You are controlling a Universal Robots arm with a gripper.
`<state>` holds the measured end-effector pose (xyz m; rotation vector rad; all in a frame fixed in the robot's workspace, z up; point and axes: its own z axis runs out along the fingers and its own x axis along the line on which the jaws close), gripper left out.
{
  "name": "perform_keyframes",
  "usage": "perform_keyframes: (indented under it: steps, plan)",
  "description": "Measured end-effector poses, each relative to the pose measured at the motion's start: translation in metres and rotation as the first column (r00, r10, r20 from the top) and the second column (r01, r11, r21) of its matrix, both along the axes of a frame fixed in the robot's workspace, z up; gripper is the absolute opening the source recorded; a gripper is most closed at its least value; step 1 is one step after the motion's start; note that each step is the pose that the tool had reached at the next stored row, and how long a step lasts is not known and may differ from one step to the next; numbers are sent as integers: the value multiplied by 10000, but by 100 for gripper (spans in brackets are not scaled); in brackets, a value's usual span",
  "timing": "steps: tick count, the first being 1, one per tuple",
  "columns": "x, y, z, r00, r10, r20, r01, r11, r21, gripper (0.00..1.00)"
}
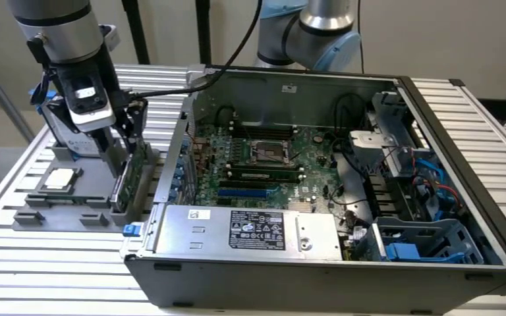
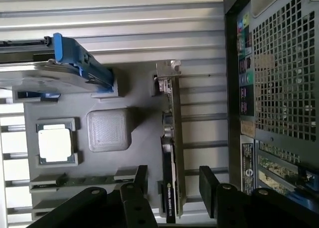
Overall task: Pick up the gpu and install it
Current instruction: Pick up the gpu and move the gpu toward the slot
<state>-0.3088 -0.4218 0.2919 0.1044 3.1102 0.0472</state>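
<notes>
The grasp step seems in hand: the end effector (image 1: 123,150), spread wide, flanks the gpu (image 2: 172,148) standing on edge in its grey holder (image 1: 60,204) on the tabletop (image 1: 24,263), at 9 o'clock of the computer case (image 1: 323,263) in the exterior view, and closing calls for a square, centred grip.

Elevated exterior, close downward wrist view, shared gpu (image 1: 128,179) (image 2: 170,138)

Exterior view: even, diffuse indoor light, moderately bright, no hard shadows; slatted table (image 1: 473,125) pale and slightly washed toward the exterior view's right; computer case (image 1: 323,280) interior dimmer, darkest below the drive cage (image 1: 398,125); mild sheen on power supply (image 1: 235,230). Wrist view: slats glare near white, processor chip (image 2: 55,144) lid blown out, gripper (image 2: 173,170) near black, warm glow through perforated panel (image 2: 284,78)
</notes>
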Motion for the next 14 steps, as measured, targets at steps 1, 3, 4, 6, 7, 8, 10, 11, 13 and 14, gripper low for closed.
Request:
perform_keyframes:
  steps: [1,3,4,6,7,8,10,11,13,14]
  plan:
    - [0,0,-15,10000,18,0,-18,10000,-17,100]
    - [0,0,-45,10000,62,-1,-62,10000,-48,100]
    - [0,0,-60,10000,86,1,-86,9999,-62,100]
    - [0,0,-94,9999,125,1,-125,9999,-84,100]
    - [0,0,-112,9999,132,4,-132,9999,-88,100]
    - [0,0,-130,9999,133,7,-133,9999,-88,100]
    - [0,0,-166,9999,134,13,-134,9999,-89,100]
    - [0,0,-185,9999,134,15,-134,9999,-89,100]
    - [0,0,-222,9999,134,20,-134,9999,-89,100]
    - [-1,0,-239,9999,134,22,-134,9999,-88,100]
